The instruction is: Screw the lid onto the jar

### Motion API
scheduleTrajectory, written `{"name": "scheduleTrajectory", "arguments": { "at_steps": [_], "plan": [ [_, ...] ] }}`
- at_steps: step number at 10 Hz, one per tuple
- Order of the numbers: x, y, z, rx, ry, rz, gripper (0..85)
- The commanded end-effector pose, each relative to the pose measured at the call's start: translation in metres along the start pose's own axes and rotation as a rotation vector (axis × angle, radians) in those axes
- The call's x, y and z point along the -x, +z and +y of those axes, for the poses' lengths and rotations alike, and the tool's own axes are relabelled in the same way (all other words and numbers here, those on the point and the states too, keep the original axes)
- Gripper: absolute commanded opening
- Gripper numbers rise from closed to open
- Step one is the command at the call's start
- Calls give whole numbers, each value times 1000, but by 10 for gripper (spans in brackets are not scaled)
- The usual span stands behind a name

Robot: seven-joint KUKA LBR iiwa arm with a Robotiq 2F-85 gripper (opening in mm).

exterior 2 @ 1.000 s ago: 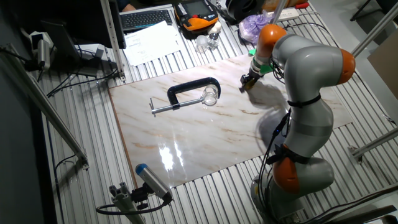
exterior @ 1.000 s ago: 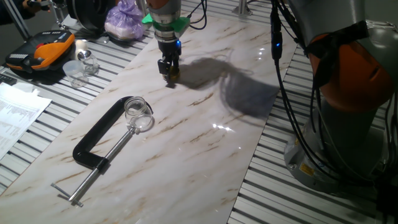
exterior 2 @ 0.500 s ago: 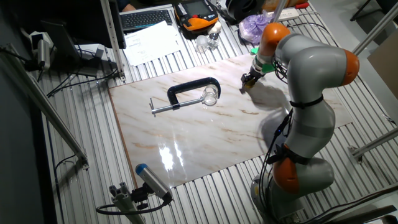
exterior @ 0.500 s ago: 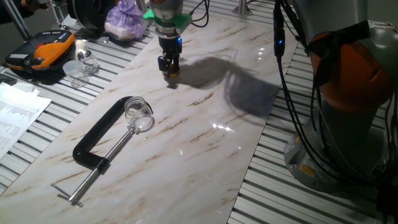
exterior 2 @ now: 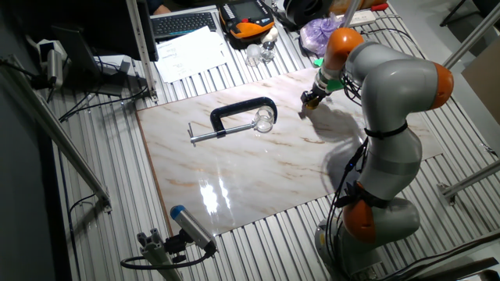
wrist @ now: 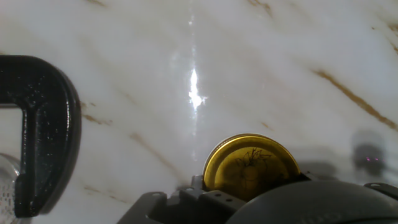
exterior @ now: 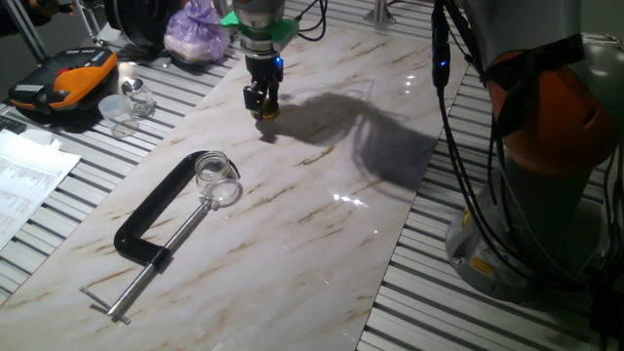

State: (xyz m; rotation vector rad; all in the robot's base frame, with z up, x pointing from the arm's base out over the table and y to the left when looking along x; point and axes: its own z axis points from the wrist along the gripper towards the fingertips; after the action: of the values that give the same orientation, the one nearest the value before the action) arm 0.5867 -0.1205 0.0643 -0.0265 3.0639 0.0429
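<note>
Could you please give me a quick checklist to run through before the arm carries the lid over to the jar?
1. Lid in the gripper: ok, gold cap sits at the fingertips in the hand view.
2. Lid off the marble board: ok.
3. Jar held in the C-clamp: ok, it sits at the screw end.
4. Jar mouth uncovered: ok.
5. Board between gripper and jar bare: ok.
6. Lid level in the fingers: cannot tell.
</note>
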Motion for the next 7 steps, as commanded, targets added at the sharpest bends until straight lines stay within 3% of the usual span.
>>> {"name": "scheduleTrajectory", "arguments": {
  "at_steps": [1, 4, 7],
  "plan": [
    [0, -2, 2, -3, 3, -1, 0],
    [2, -12, 13, -20, -3, 2, 0],
    [5, -20, 32, -9, 25, 9, 0]
  ]
}}
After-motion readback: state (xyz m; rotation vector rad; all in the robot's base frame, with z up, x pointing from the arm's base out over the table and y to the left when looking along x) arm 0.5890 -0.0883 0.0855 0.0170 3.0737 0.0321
